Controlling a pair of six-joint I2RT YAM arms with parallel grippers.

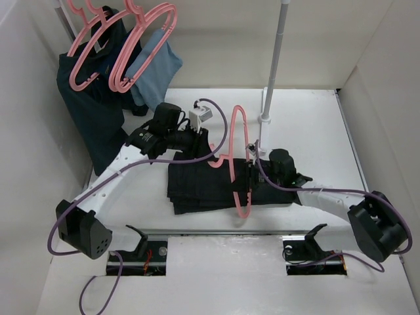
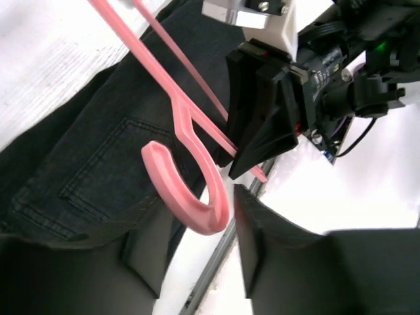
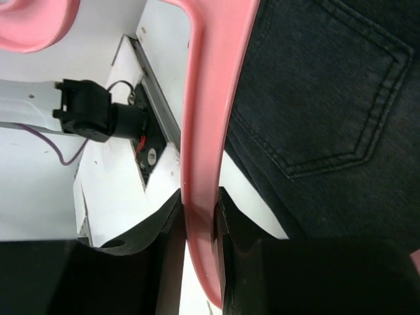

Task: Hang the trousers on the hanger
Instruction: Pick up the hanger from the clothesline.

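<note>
The black trousers (image 1: 200, 187) lie folded on the white table at the centre. The pink hanger (image 1: 239, 131) stands on edge across their right part, its hook (image 1: 220, 161) pointing left. My right gripper (image 1: 252, 157) is shut on the hanger's frame; in the right wrist view (image 3: 199, 223) the pink bar (image 3: 207, 131) is pinched between the fingers, with the trousers (image 3: 328, 111) to its right. My left gripper (image 1: 200, 141) is open. In the left wrist view (image 2: 197, 252) the hook (image 2: 190, 197) hangs between the fingertips without being gripped, over the trousers (image 2: 85, 157).
Several more pink hangers (image 1: 125, 46) hang at the back left over a dark teal garment (image 1: 92, 111) and a light blue garment (image 1: 154, 69). A white pole (image 1: 275, 59) stands behind the right gripper. A metal rail (image 1: 223, 233) runs along the near edge. White walls enclose the table.
</note>
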